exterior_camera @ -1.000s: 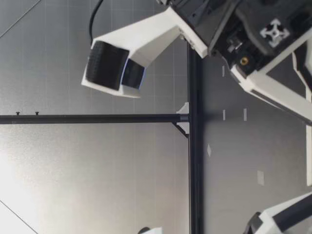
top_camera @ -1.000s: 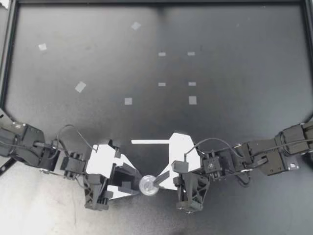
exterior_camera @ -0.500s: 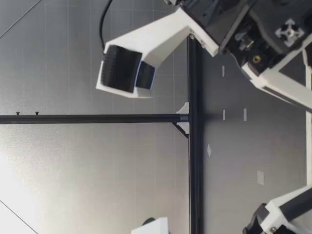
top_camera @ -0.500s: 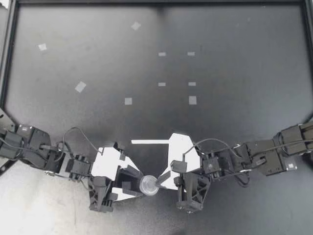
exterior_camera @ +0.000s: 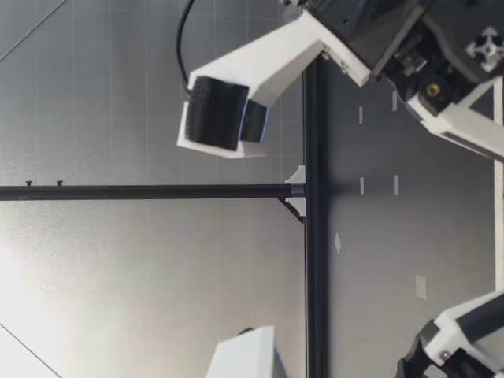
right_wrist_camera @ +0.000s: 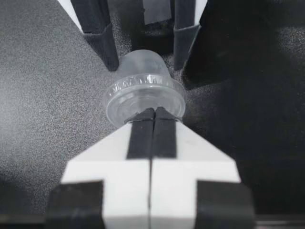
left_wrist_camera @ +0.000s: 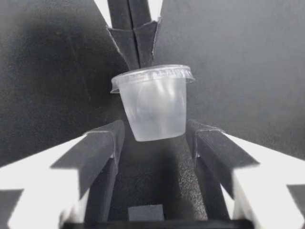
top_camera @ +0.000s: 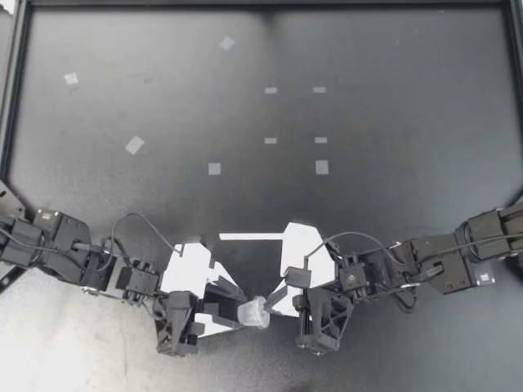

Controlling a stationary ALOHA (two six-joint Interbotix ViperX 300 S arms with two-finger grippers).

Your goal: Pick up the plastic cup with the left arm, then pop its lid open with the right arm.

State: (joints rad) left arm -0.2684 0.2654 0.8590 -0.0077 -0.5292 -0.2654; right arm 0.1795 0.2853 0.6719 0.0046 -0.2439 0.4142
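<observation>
Cup (top_camera: pixel 253 312) touched by right gripper (top_camera: pixel 267 307) sits between left gripper's (top_camera: pixel 235 315) spread fingers (left_wrist_camera: pixel 102 143).

Dark matte tabletop (top_camera: pixel 409 204). Black metal frame rail (top_camera: pixel 261 4) along far edge, second black rail (top_camera: pixel 15 90) down left side. Pale tape squares (top_camera: pixel 134 144) scattered far left. Tidier small tape marks (top_camera: pixel 319 90) near middle. Grey gridded wall panel (exterior_camera: pixel 118 276) beyond table.

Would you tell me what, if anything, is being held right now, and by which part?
Nothing; my right gripper only touches the small clear cup at its rim.
</observation>
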